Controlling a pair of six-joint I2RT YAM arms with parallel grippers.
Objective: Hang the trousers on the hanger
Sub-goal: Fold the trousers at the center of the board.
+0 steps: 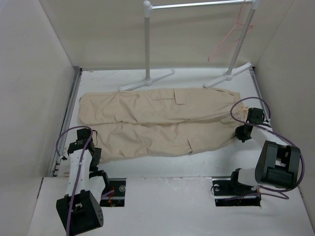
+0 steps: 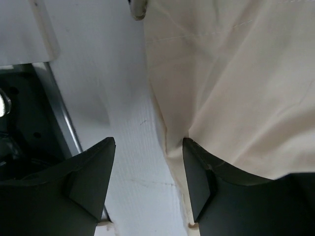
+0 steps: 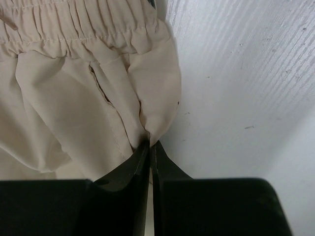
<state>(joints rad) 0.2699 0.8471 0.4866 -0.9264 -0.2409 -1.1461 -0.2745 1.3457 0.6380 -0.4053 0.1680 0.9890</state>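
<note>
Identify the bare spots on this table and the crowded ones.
Free: the table strip between the trousers and the near ledge, and the far-left corner beside the rack. Crowded: the middle under the trousers, and the right claw at the waistband.

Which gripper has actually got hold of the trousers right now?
The right gripper: jaws shut on a fold of the trousers at the waist end. The left gripper stands open over the cloth's edge.
</note>
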